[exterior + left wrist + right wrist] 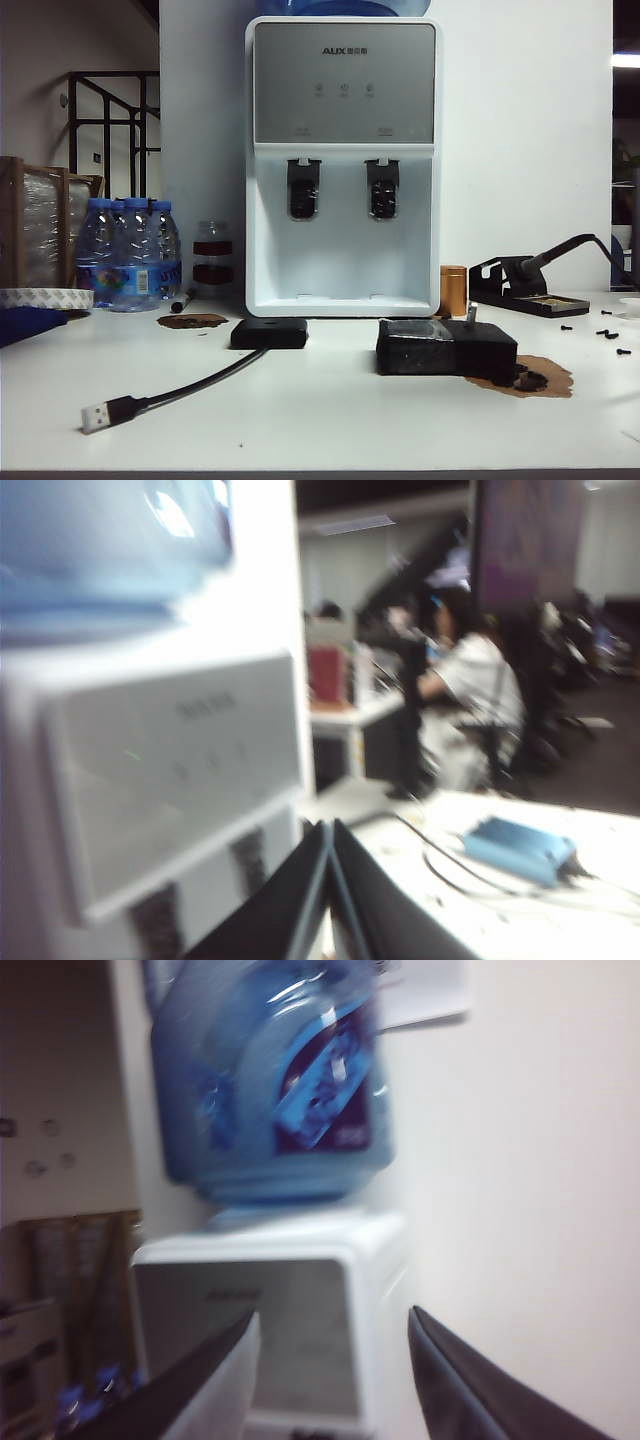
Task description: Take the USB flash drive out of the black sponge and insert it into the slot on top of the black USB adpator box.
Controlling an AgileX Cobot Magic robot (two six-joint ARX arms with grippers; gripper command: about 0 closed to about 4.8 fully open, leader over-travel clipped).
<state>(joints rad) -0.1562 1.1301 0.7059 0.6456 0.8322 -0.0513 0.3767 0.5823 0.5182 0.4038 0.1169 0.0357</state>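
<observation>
White tabletop before a water dispenser point(343, 165) holds the chunky, tape-wrapped black sponge point(445, 350), the tiny silvery USB flash drive point(471, 314) upright in its top. Left of it lies the flat black USB adpator box point(269, 333). Raised, left gripper point(330, 880) is closed and empty; right gripper point(335, 1360) is half open, empty.

Both wrist views are motion-blurred: the left tool point(328, 900) and right tool point(335, 1380) are cut off by the picture edge. In the exterior view, the USB flash drive point(471, 313) on the black sponge point(445, 350) is small but visible. The water bottle point(345, 6) on the dispenser point(343, 165) is cropped.
</observation>
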